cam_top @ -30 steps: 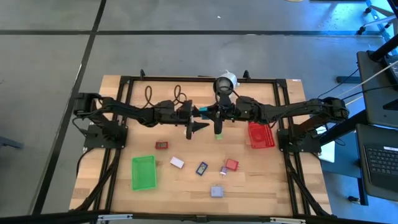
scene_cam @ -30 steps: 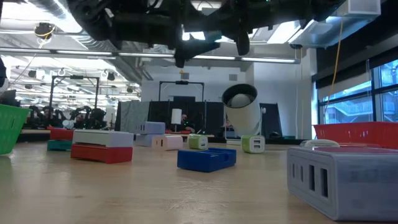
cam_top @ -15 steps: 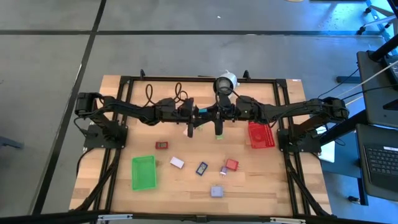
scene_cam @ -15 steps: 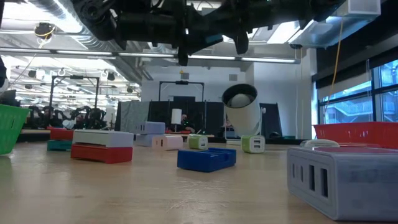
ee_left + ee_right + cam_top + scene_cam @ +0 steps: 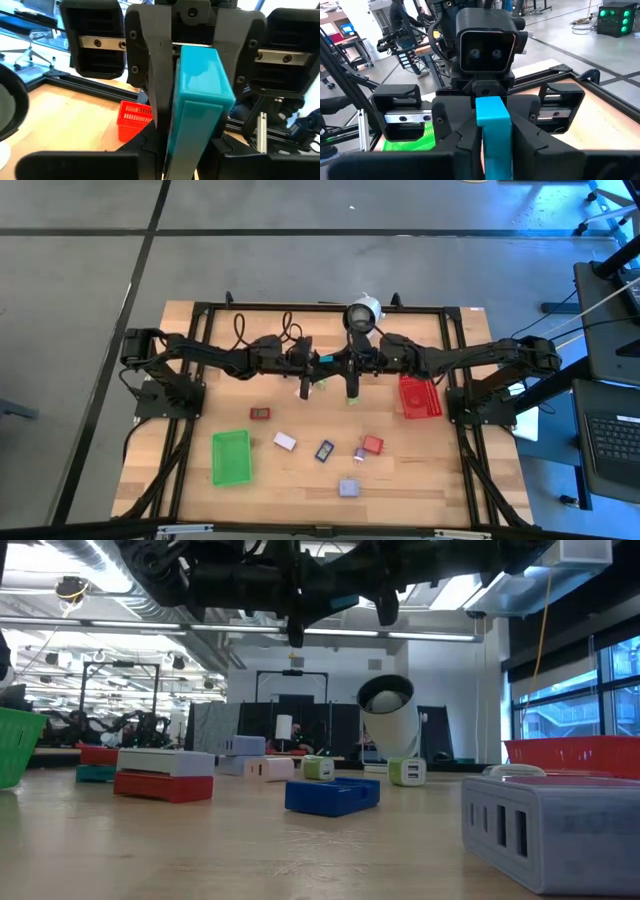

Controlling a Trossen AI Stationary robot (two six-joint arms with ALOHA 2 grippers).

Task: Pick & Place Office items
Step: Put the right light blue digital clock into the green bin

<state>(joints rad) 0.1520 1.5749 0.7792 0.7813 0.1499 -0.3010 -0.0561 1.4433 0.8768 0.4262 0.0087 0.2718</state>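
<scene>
High over the table's middle, the left gripper (image 5: 306, 385) and right gripper (image 5: 350, 385) both pinched one teal block (image 5: 197, 95), so one should let go only once the other held it tight.

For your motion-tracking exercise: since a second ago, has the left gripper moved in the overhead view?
No. The left gripper has stayed in place and only closed its fingers, meeting the right gripper at the teal block.

Robotics lab: open concrete floor (image 5: 300, 205), framed wooden table (image 5: 300, 480), further robot rigs (image 5: 120, 725) and ceiling ducts (image 5: 60, 615) beyond.
</scene>
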